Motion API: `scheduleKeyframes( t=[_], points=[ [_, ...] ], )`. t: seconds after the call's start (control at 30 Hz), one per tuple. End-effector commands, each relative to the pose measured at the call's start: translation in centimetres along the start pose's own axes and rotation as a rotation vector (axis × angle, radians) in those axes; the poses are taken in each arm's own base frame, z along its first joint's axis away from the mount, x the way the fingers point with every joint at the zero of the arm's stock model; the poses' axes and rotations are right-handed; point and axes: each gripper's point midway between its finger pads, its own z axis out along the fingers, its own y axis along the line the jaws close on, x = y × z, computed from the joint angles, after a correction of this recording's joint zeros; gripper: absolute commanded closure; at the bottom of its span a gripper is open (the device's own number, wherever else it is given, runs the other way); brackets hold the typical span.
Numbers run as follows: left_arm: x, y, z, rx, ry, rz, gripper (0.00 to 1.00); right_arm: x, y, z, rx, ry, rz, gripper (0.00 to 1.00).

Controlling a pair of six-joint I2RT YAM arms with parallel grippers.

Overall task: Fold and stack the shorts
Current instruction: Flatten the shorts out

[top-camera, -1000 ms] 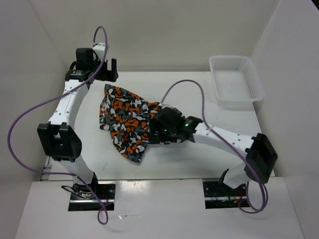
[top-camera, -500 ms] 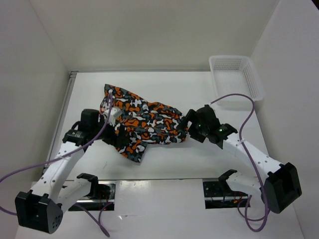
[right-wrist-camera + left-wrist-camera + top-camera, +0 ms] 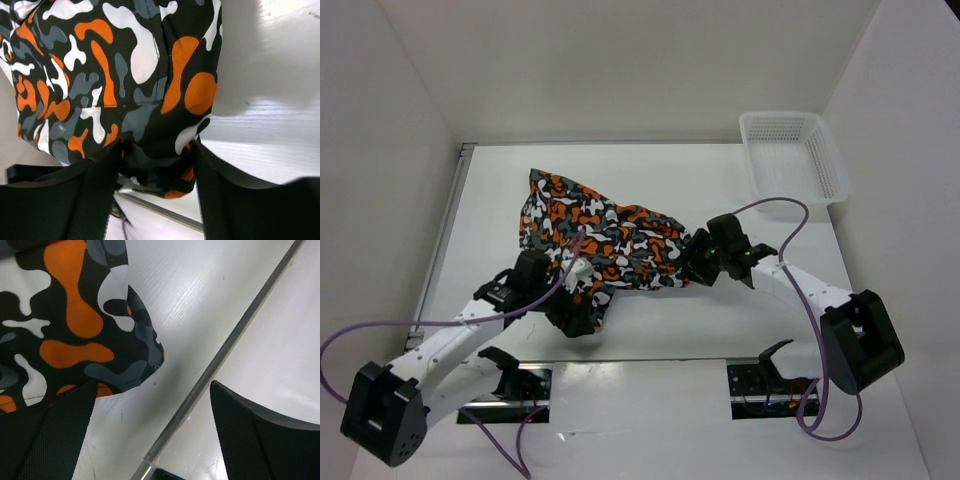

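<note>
Left gripper hangs spread wide, holding nothing, over the white table, the shorts lying crumpled just ahead of its fingers, while the right gripper straddles their opposite edge, fabric filling the gap between its fingers, though whether it is clamped cannot be told.

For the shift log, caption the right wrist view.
Right gripper straddles a bunched edge of the camouflage shorts over the white table.
</note>
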Motion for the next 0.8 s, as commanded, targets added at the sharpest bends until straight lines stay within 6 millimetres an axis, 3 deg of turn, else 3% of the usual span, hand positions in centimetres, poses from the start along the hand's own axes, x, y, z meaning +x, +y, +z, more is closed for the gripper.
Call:
scheduleKeyframes(
  t=[0.0,0.1,0.2,0.27,0.33,0.37,0.47,0.53,0.57,0.6,0.63,0.7,0.73,0.77],
  points=[
    [-2.4,0.7,1.2,-0.019,-0.030,0.057,0.00,-0.3,1.1,0.6,-0.052,0.005,0.014,0.38],
    [-3.8,2.4,2.4,-0.079,-0.023,0.063,0.00,-0.6,1.5,0.7,-0.057,0.002,0.013,0.51],
    [-4.0,3.8,3.8,-0.115,0.022,0.051,0.00,-0.7,1.4,0.6,-0.042,0.000,0.015,0.63],
    [-4.5,3.9,4.6,-0.130,0.023,0.079,0.06,-0.7,1.1,0.6,-0.030,-0.003,0.017,0.70],
    [-4.6,4.3,5.0,-0.151,0.047,0.076,0.24,-0.6,0.9,0.6,-0.022,0.001,0.018,0.83],
    [-5.7,4.9,4.6,-0.194,0.041,0.080,0.53,-0.7,1.2,0.5,-0.023,0.001,0.018,0.89],
    [-7.0,5.6,3.1,-0.276,0.069,0.071,1.00,-1.6,1.6,0.1,-0.007,-0.033,-0.004,1.00],
    [-8.2,6.2,2.0,-0.298,0.055,0.046,1.00,-2.2,1.9,-0.3,0.008,-0.051,-0.018,1.00],
    [-9.1,6.4,1.1,-0.312,0.031,0.038,1.00,-3.8,2.9,-0.8,-0.008,-0.090,-0.037,1.00],
    [-11.0,7.9,-1.1,-0.386,-0.004,0.008,1.00,-4.6,3.0,-1.0,0.001,-0.100,-0.040,1.00],
    [-12.1,8.7,-2.6,-0.432,-0.031,-0.008,1.00,-6.6,4.8,-1.8,-0.039,-0.135,-0.048,1.00],
    [-14.3,11.2,-6.4,-0.525,-0.103,-0.075,1.00,-10.7,4.7,-2.6,-0.044,-0.186,-0.030,1.00],
    [-17.4,11.9,-8.6,-0.560,-0.182,-0.071,1.00,-13.4,7.5,-4.0,-0.129,-0.231,-0.043,1.00],
    [-18.7,12.6,-9.9,-0.578,-0.221,-0.081,1.00,-16.2,7.1,-3.9,-0.120,-0.256,-0.013,1.00]
  ],
)
